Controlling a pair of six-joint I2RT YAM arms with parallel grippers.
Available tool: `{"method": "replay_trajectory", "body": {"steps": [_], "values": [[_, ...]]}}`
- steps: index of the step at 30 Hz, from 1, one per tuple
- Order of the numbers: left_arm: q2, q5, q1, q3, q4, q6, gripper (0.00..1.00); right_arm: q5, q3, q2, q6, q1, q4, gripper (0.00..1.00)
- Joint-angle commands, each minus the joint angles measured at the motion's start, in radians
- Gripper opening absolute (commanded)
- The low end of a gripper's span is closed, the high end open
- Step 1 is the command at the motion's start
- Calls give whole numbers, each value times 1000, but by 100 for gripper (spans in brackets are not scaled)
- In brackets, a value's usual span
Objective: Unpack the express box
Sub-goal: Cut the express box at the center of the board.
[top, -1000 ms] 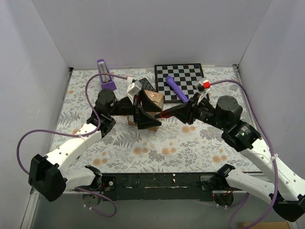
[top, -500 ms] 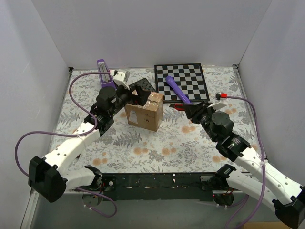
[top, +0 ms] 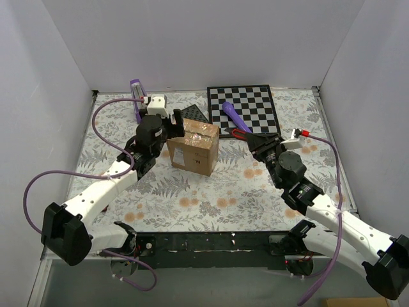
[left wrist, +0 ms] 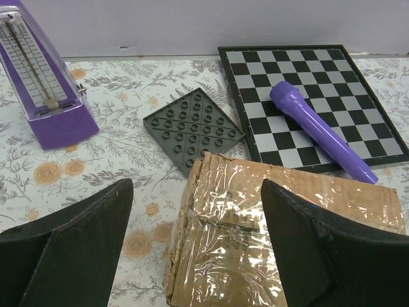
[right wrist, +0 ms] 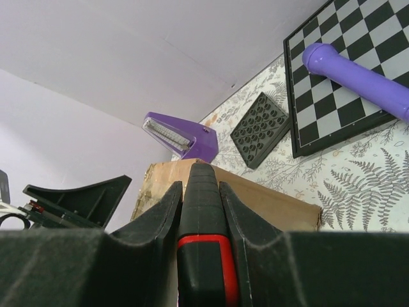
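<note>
The express box (top: 193, 148), a brown carton with glossy tape over its top, stands upright mid-table. My left gripper (top: 177, 126) hovers open at its back-left top edge. In the left wrist view the taped top of the box (left wrist: 275, 236) lies below and between the spread fingers (left wrist: 70, 249), and the left gripper (left wrist: 195, 187) holds nothing. My right gripper (top: 254, 139) is to the right of the box, apart from it, shut on a black-and-red tool (top: 238, 133). In the right wrist view the tool (right wrist: 201, 211) points at the box (right wrist: 275, 206).
A chessboard (top: 243, 107) with a purple cylinder (top: 234, 118) across it lies at the back right. A grey studded plate (top: 193, 114) sits just behind the box. A purple metronome (top: 139, 99) stands at the back left. White walls enclose three sides.
The box was tilted up in my left gripper's fingers with the tool against it; now it stands flat. My left gripper has let go and moved down. The right arm pulled back to the right.
</note>
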Motion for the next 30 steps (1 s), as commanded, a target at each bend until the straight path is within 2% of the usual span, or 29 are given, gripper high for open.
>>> {"method": "replay_trajectory", "body": {"steps": [1, 7, 10, 15, 20, 23, 26, 27, 30], "values": [[5, -27, 0, -9, -10, 21, 80, -24, 30, 14, 37, -4, 88, 1], [0, 66, 2, -43, -16, -24, 73, -58, 13, 8, 46, 4, 85, 1], [-15, 116, 0, -63, -16, -54, 66, -59, 12, -1, 36, 7, 74, 1], [-32, 176, -3, -81, -16, -101, 47, -50, 5, -6, 28, 7, 62, 1], [-46, 196, -20, -95, -47, -143, 44, -56, 16, 14, 27, 9, 57, 1], [-51, 198, -27, -100, -51, -156, 44, -55, 21, 22, 28, 9, 53, 1], [-54, 178, -29, -103, -56, -159, 49, -42, 19, 14, 23, 7, 46, 1], [-54, 171, -27, -103, -56, -159, 56, -38, 19, 10, 20, 9, 40, 1], [-54, 125, -29, -97, -64, -160, 70, -9, 12, -23, 8, 7, 19, 1]]}}
